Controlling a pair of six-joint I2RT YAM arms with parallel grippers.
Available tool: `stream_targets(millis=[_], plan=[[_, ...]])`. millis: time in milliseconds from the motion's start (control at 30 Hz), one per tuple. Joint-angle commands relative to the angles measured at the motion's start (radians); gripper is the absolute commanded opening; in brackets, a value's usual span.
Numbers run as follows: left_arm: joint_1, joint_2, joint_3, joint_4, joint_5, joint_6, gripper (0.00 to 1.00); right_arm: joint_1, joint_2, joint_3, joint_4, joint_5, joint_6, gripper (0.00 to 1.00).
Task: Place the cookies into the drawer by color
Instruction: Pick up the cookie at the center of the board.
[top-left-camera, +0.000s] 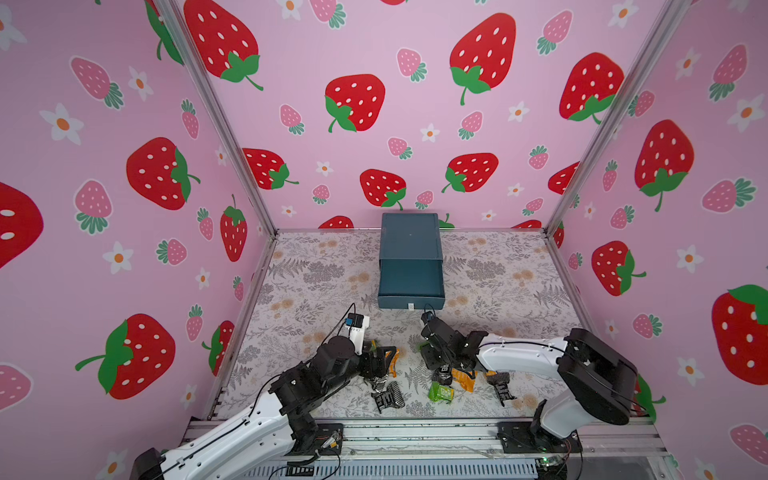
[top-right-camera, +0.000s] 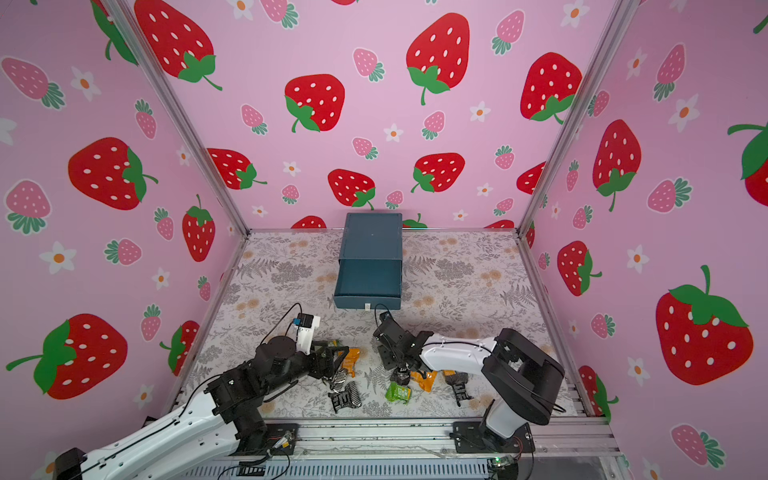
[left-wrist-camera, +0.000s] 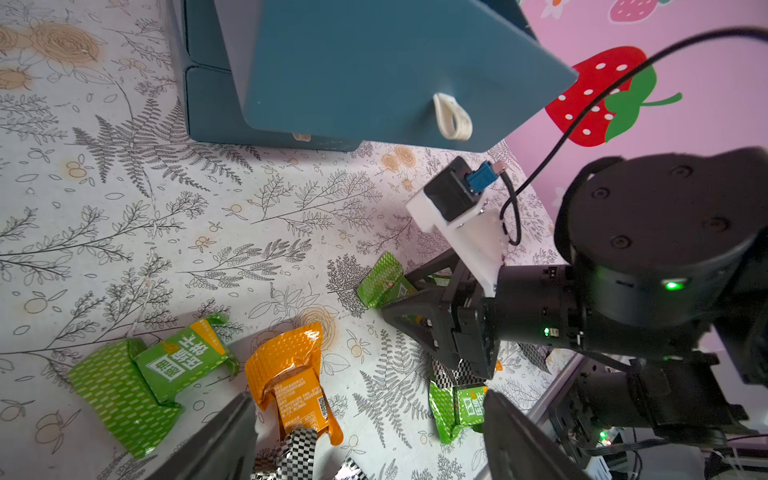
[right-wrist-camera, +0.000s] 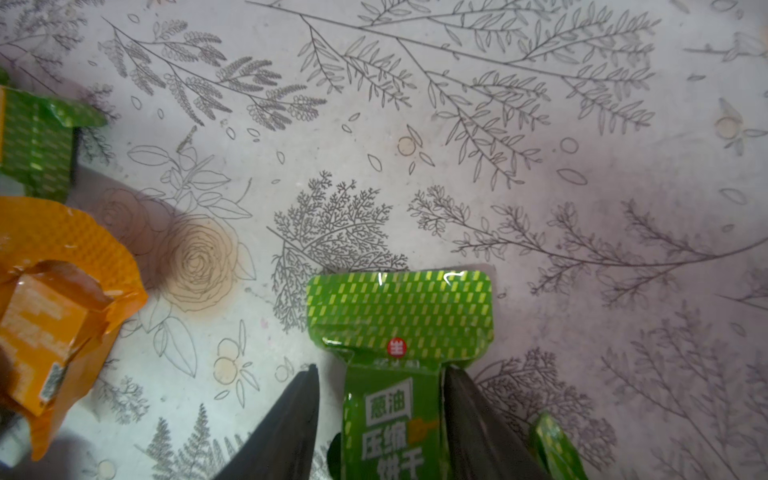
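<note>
Looking through the right wrist view, you have the right gripper (right-wrist-camera: 381, 366) straddling a green cookie (right-wrist-camera: 399, 307) that lies flat on the table (right-wrist-camera: 540, 166). One finger touches the wrapper's side and a gap shows at the other, so I judge it not yet held. Squeeze the stiff middle, not the crimped end, and lift straight up, since foil slips and an orange cookie (right-wrist-camera: 62, 291) lies near. In the left wrist view your left gripper (left-wrist-camera: 365, 397) stands wide open and empty above the orange cookie and a black cookie (left-wrist-camera: 299, 453); park it clear of the other arm's path. The drawer (left-wrist-camera: 395, 83) has its top level open, well apart from the pile. In both top views the drawer (top-left-camera: 409, 237) (top-right-camera: 370, 237) shows nothing inside that level, so carry high over its front lip. The table is a flat, pale floral sheet, with the other cookies scattered near its front edge. Pink strawberry walls (top-left-camera: 353, 104) close three sides.
</note>
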Motion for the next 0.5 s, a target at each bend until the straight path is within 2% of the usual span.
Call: stream_targets(millis=[0,200,300,467], plan=[[-0.002,0.000,0.002,0.020,0.001,0.006,0.89,0.008,0.009,0.023,-0.021,-0.006,0.007,0.50],[-0.003,0.004,-0.004,0.032,0.007,-0.010,0.89,0.009,0.019,0.036,-0.043,0.000,0.002,0.37],[-0.003,0.012,-0.017,0.057,0.016,-0.025,0.89,0.016,0.026,0.039,-0.054,0.008,0.012,0.47],[-0.002,0.033,-0.013,0.070,0.029,-0.030,0.89,0.030,0.017,0.046,-0.092,0.012,0.022,0.48]])
